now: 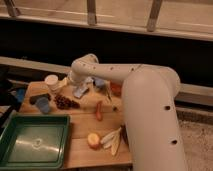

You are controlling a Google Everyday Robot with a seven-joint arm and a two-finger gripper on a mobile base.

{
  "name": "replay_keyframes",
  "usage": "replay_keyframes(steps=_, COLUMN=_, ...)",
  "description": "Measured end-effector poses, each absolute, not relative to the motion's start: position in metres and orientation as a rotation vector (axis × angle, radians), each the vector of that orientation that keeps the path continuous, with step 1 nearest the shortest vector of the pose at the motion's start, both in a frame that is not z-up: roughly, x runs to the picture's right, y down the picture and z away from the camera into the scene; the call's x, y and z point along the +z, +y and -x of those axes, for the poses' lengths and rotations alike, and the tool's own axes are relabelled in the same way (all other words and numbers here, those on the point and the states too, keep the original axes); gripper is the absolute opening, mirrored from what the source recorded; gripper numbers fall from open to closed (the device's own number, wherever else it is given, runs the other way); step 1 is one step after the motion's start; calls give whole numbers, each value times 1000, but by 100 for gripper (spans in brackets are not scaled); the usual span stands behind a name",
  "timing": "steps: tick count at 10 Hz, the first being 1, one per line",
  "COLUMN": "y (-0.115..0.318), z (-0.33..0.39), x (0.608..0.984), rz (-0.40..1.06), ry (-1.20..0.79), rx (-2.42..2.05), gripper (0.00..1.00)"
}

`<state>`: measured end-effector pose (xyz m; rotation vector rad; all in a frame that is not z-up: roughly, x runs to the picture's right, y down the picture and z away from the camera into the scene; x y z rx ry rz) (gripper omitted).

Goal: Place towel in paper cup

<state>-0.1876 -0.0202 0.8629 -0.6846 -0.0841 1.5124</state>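
The towel is a small pale blue-grey cloth lying crumpled on the wooden table, left of centre. My gripper hangs at the end of the white arm, just above the towel's upper left edge and pointing down at it, open. The arm reaches in from the right and hides part of the table behind it. The paper cup stands upright, white to cream, at the back left of the table, a short way left of the gripper.
A light blue cup and a bunch of dark grapes sit in front of the paper cup. An orange bowl shows behind the arm. A carrot-like stick, an apple, a banana and a green tray lie nearer.
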Motion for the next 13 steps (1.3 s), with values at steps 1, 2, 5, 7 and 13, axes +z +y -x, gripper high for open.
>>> replay_keyframes(steps=1, y=-20, z=188, x=862, rz=684, ry=-99, rx=1517, gripper=80)
replay_keyframes(steps=2, y=-23, z=181, x=863, rz=674, ry=-123, rx=1531, gripper=80)
replay_keyframes(steps=5, y=-29, z=184, x=874, rz=678, ry=-150, rx=1515, gripper=80)
replay_keyframes(steps=7, y=-41, z=197, x=893, rz=675, ry=-143, rx=1498, gripper=80)
replay_keyframes(steps=13, y=-33, z=217, x=953, rz=703, ry=-2, rx=1417, gripper=80)
